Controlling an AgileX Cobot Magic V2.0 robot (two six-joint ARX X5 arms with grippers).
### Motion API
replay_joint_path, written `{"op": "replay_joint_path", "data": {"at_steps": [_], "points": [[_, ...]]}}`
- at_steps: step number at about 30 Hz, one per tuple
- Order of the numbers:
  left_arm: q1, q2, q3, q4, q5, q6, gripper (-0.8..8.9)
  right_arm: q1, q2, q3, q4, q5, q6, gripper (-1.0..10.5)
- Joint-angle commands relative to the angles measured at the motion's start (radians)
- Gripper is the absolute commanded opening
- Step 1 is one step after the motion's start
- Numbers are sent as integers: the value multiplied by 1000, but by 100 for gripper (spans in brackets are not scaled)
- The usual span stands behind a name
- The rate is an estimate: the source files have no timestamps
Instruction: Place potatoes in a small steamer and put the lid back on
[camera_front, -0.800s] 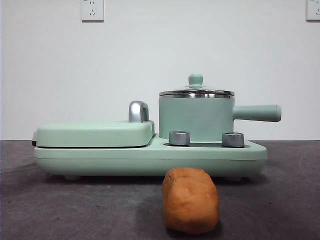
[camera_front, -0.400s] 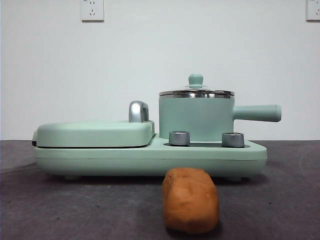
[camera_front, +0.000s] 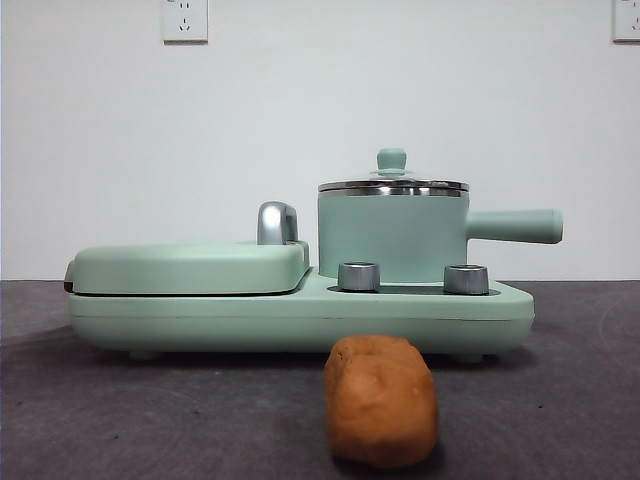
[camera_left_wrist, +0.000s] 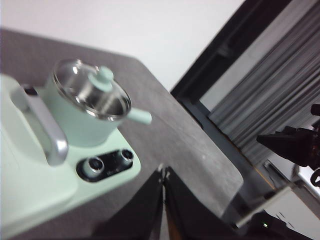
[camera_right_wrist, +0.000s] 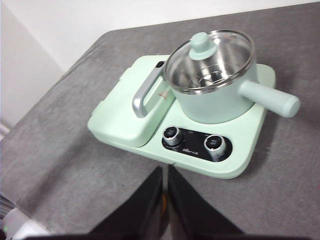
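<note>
potato (camera_front: 381, 400): just sitting on the grey worktop (camera_front: 150, 420), in front of the mint cooker base (camera_front: 300, 310) and not touching it
steamer (camera_front: 392, 238): on the base's right half behind the two knobs, handle sticking out to the right
lid (camera_front: 392, 180): on the pot, knob up; steel insert visible through the glass
grill plate (camera_front: 190, 268): closed, left of the pot
left tool (camera_left_wrist: 163, 176): jaws pressed together, holding nothing, up above the worktop off to the pot's side
right tool (camera_right_wrist: 165, 172): also closed and empty, held high and well back from the cooker
</note>
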Motion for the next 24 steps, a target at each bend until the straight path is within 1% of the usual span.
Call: {"op": "replay_joint_path", "data": {"at_steps": [1,2,7,13,15,17,19,20,21,23,24], "points": [[-15,49,50,-2,9,18,48,3,7,19,3,-5,-17,15],[-24,71,64,-8,9,25,70,3,7,19,4,-5,-17,15],[-65,174,126,-16,9,80,71,3,7,19,4,-5,-16,15],[-136,322,206,-16,7,135,104,3,8,19,4,-3,-16,18],[-162,375,240,-22,0,150,183,3,7,19,4,-2,-16,126],[-190,432,281,-43,0,161,276,3,7,19,4,-2,-16,307],[-215,480,322,-71,0,185,327,3,8,19,4,-2,-15,425],[-233,512,352,-92,-2,205,358,3,7,19,4,-2,-15,461],[-247,536,376,-109,-8,222,387,3,7,19,4,-2,-15,474],[-283,592,440,-153,-44,261,442,3,8,19,4,-2,-16,485],[-299,618,472,-174,-60,283,450,3,8,19,4,-2,-16,485]]}}
